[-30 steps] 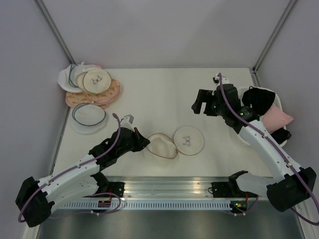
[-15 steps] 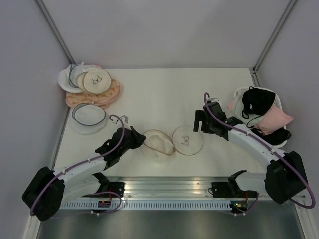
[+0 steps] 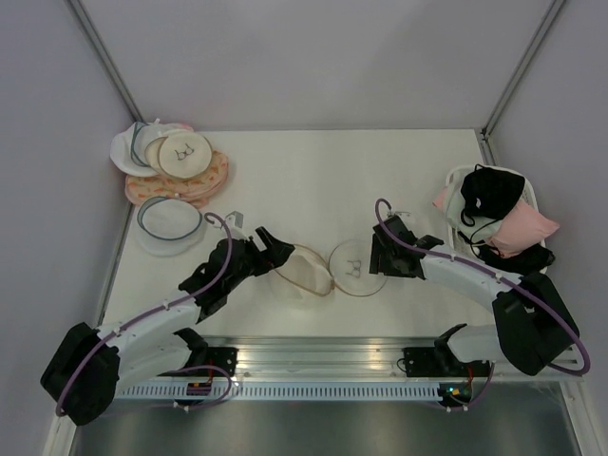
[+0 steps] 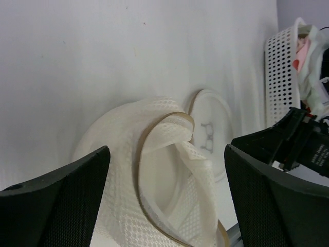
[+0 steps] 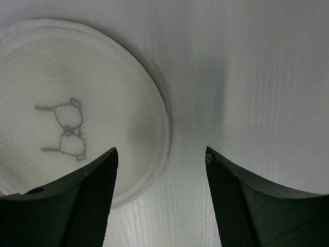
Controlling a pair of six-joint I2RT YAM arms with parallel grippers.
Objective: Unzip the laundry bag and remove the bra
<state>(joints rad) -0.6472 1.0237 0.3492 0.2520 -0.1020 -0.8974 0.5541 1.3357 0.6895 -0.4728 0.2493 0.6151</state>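
**Item: laundry bag (image 3: pixel 306 274).** It lies on the surface (image 3: pixel 313 180) near the front edge, between my two arms. It is unzipped and spread into two parts. The domed mesh half faces my left pincer (image 4: pixel 165 154), its tan zipper rim (image 4: pixel 154 139) gaping. The printed face (image 5: pixel 67 123) lies flat just beside it, under my right pincer (image 5: pixel 161 154). I see only cream mesh inside and nothing black.

**Handling, as I judge it.** The bag looks light, soft and easily crumpled. The mesh folds over itself at the rim, so a push would slide it rather than open it. The tan rim is the firmest place to take hold. The flat face gives little to pinch except at its edge.

**Item: bra (image 3: pixel 492 193).** This is a black garment with thin straps, lying on top in the white perforated basket (image 4: pixel 280 67) at the far right. I take it to be the bra, well apart from the bag. It looks limp, and the straps are likely to snag.

**Pincers.** Both are spread wide and hold nothing. The left hovers over the open half and the right is low over the face.

**Surroundings.**
- A pink garment (image 3: pixel 527 226) shares the basket.
- A heap of pink and cream pouches (image 3: pixel 176 161) sits in the far left corner.
- A white disc with a grey-blue rim (image 3: pixel 169 220) lies near that heap.

None of these stands between my pincers and the bag.
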